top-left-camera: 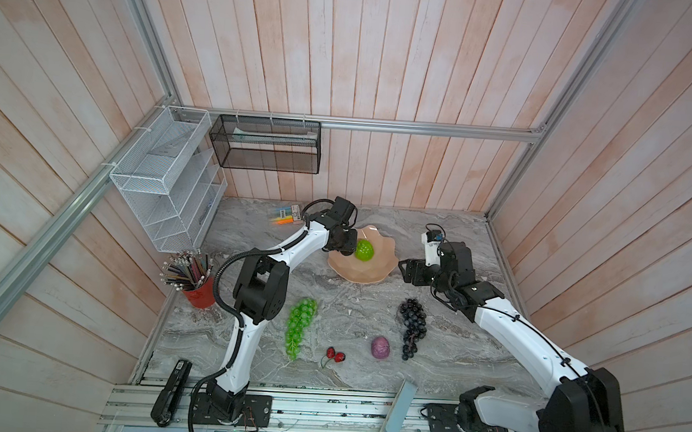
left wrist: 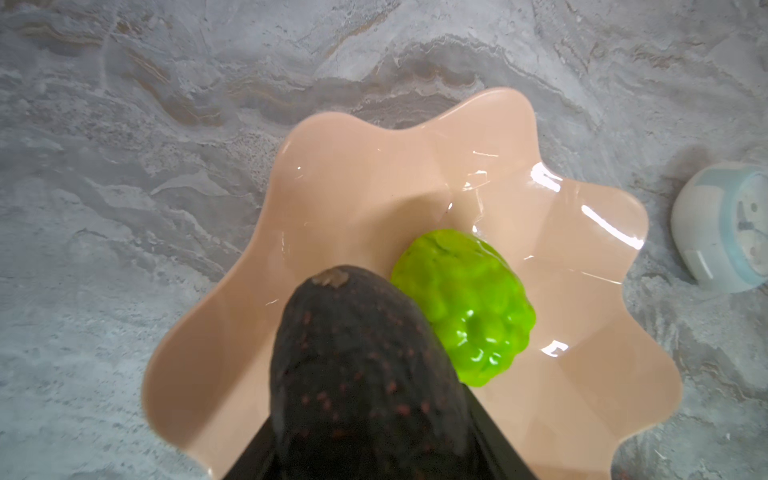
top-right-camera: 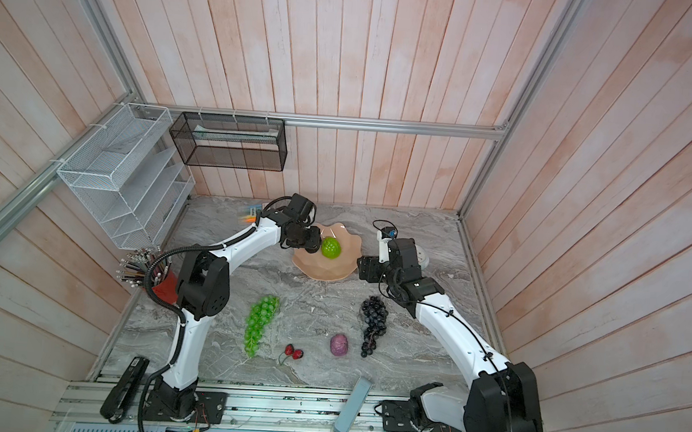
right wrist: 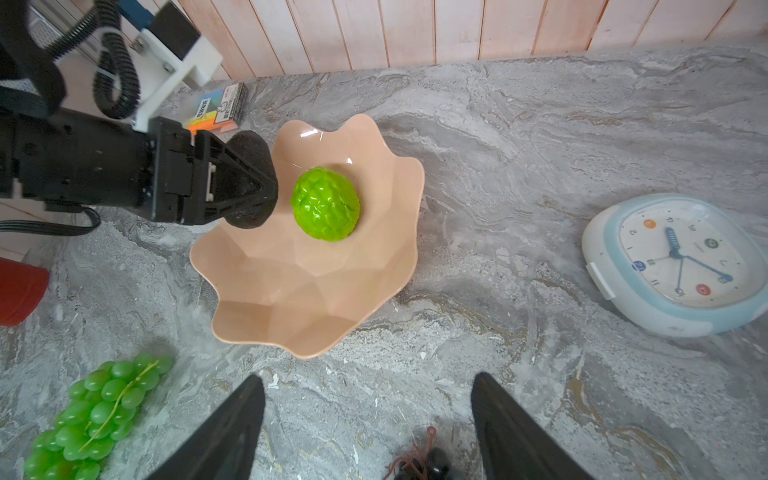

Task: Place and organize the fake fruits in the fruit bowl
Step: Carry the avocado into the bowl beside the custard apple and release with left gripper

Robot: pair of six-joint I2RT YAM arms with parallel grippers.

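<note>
The left gripper (right wrist: 261,187) is clamped on the black oval (left wrist: 361,365), a matte, finely pebbled piece flecked with reddish dots and capped by a tan stem scar. Its triangular black fingers (right wrist: 232,183) press the oval's sides, and the rounded end juts past their tips over the fruit bowl (right wrist: 316,299) at the rim nearest this gripper. The bowl is glossy peach-pink plastic with flat facets inside and a wavy, petal-like edge. Just beyond the oval's tip, inside the bowl, lies the bright green bumpy ball (right wrist: 325,203), shiny and knobbly; whether oval and ball touch cannot be told. The right gripper (right wrist: 370,424) hangs above the grey veined marble-look table (right wrist: 519,124) with its jaws spread wide and nothing between them. The bowl is ahead of its fingertips and apart from them. A rounded white and pale-blue clock (right wrist: 681,266) sits near this gripper. The dark purple grape bunch (top-left-camera: 411,328), a tapering cluster of dull beads, lies just behind it. Well behind the left gripper, toward the arms' bases, the translucent green grape bunch (top-left-camera: 299,326), the glossy red cherry pair (top-left-camera: 335,354) and the rough small purple ball (top-left-camera: 381,348) rest on the table.
</note>
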